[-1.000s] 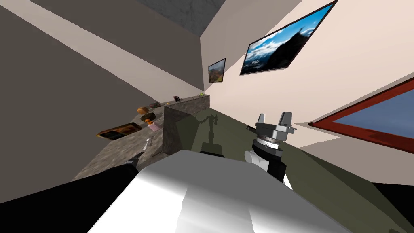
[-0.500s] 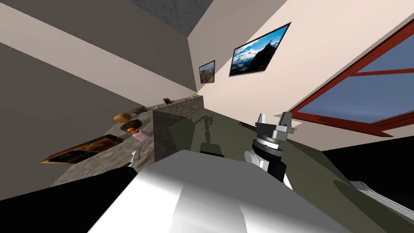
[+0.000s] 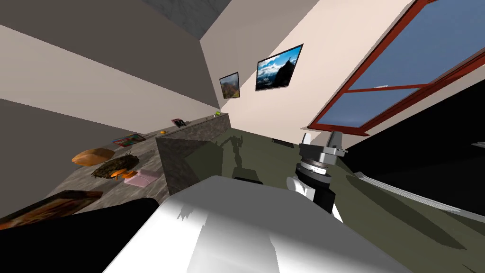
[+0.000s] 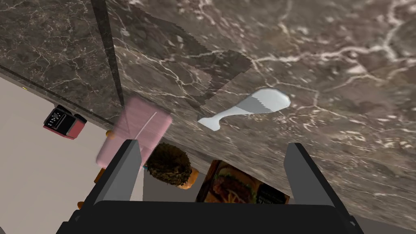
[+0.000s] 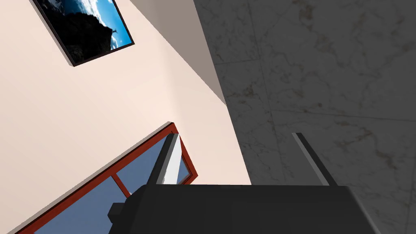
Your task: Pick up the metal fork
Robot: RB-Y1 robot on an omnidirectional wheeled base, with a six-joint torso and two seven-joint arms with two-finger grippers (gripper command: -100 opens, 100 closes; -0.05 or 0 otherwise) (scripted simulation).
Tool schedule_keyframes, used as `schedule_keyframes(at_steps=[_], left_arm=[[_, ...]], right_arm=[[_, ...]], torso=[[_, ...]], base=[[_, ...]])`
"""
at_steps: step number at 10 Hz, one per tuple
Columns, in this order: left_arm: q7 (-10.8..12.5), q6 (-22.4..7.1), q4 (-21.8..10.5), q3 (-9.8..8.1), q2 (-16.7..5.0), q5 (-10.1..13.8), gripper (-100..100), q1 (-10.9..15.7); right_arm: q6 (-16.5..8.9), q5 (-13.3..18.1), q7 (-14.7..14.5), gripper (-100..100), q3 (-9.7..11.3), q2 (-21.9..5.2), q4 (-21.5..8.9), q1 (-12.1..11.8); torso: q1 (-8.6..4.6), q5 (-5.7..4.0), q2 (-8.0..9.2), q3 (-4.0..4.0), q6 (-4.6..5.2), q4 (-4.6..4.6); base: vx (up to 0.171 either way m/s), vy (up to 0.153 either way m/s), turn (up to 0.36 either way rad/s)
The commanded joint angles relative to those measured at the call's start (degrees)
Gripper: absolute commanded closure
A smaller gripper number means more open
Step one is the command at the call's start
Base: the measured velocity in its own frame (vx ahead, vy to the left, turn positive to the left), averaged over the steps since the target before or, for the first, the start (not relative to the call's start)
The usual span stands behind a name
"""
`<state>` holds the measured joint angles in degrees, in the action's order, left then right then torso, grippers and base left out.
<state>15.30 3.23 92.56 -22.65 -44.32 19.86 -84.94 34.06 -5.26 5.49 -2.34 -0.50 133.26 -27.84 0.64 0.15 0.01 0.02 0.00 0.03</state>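
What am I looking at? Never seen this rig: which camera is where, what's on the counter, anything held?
This is a simulated two-armed robot. The head view looks down from its head, and each wrist view looks along one hand. The left pincer, fingers open, hovers over a brown marbled counter. A pale fork lies there ahead of the fingers, untouched. Nearby are a pink pad, a brown bushy thing and a printed box. The right pincer, also open, is raised away from the counter. Nothing is held.
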Motion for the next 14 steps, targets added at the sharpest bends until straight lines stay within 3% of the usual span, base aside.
schedule_keyframes(at_steps=[1,6,7,8,9,10,11,12,14], left_arm=[[0.4,-1.7,-0.4,0.40,0.2,-0.2,-100,-0.8],[1.6,-5.3,-0.8,2.17,1.2,-1.4,-100,-1.8],[1.4,-4.7,-1.1,2.03,1.1,-1.3,-100,-1.6],[1.4,-4.8,-1.1,2.07,1.0,-1.3,0,-1.6],[1.0,-4.7,-2.7,2.61,1.6,-1.7,-100,0.1],[0.7,-4.6,-3.6,2.95,2.0,-2.0,-100,1.2],[0.9,-4.6,-3.0,2.73,1.7,-1.8,-100,0.5],[0.9,-4.6,-3.1,2.77,1.7,-1.8,100,0.6],[0.9,-4.7,-3.2,2.78,1.7,-1.8,100,0.5]], right_arm=[[0.0,0.0,0.0,0,0.0,0.0,0.0,0.0],[0.0,0.0,0.0,0,0.0,0.0,0.0,0.0],[0.0,0.0,0.0,0,0.0,0.0,0.0,0.0],[0.0,0.0,0.0,0,0.0,0.0,0.0,0.0],[0.0,0.0,0.0,0,0.0,0.0,0.0,0.0],[0.0,0.0,0.0,0,0.0,0.0,0.0,0.0],[0.0,0.0,0.0,0,0.0,0.0,0.0,0.0],[0.0,0.0,0.0,0,0.0,0.0,0.0,0.0],[0.0,0.0,0.0,0,0.0,0.0,0.0,0.0]], torso=[[0.00,0.00,0.00,0.00,0.00,0.00],[-0.05,-0.01,0.10,0.06,-0.01,0.03],[-0.02,0.01,0.05,0.04,-0.02,0.02],[-0.25,-0.03,-0.08,-0.03,-0.09,0.00],[-0.45,-0.09,-0.17,-0.09,-0.08,-0.02],[-0.44,-0.09,-0.21,-0.11,-0.08,-0.03],[-0.38,-0.08,-0.23,-0.12,-0.08,-0.04],[-0.46,-0.09,-0.24,-0.13,-0.09,-0.05],[-0.54,-0.09,-0.28,-0.14,0.00,-0.02]], base=[[-0.057,0.137,-0.297],[-0.065,0.131,-0.282],[-0.026,0.061,-0.067],[-0.006,0.012,0.008],[-0.002,0.026,-0.027],[-0.001,0.046,-0.041],[-0.001,0.023,-0.011],[0.000,0.000,0.000],[-0.002,0.001,0.009]])
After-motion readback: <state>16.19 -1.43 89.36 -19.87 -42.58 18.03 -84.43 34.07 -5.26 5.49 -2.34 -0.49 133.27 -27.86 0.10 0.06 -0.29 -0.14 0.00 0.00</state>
